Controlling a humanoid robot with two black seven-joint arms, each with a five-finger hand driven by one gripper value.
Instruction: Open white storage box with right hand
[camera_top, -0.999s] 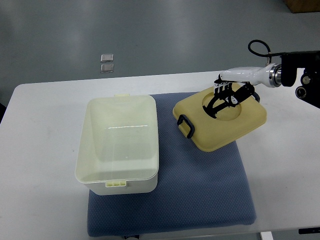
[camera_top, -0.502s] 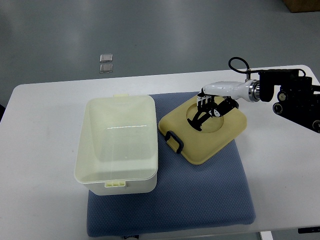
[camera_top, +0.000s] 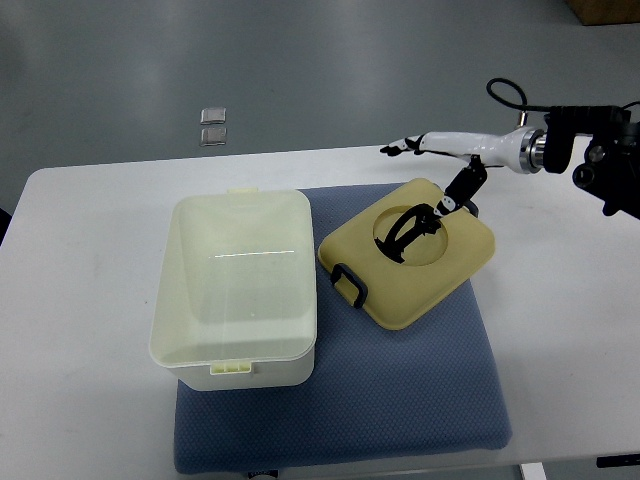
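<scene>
The white storage box (camera_top: 235, 290) stands open and empty on the left part of a blue mat (camera_top: 400, 390). Its cream lid (camera_top: 445, 270) lies flat on the mat to the right of the box, with a black handle (camera_top: 408, 228) in its round recess and a black clip (camera_top: 350, 283) at its near-left corner. My right hand (camera_top: 432, 172) hovers over the lid's far edge with its fingers spread, holding nothing. One finger (camera_top: 460, 192) hangs down near the handle. The left arm is out of view.
The mat lies on a white table (camera_top: 80, 300) whose far edge runs just behind the box. Two small grey squares (camera_top: 214, 127) lie on the floor beyond it. The right arm's black wrist housing (camera_top: 600, 155) is at the right edge.
My right hand moved the lid left and set it on the mat beside the box. It then let go, opened its fingers and drew back up to the right.
</scene>
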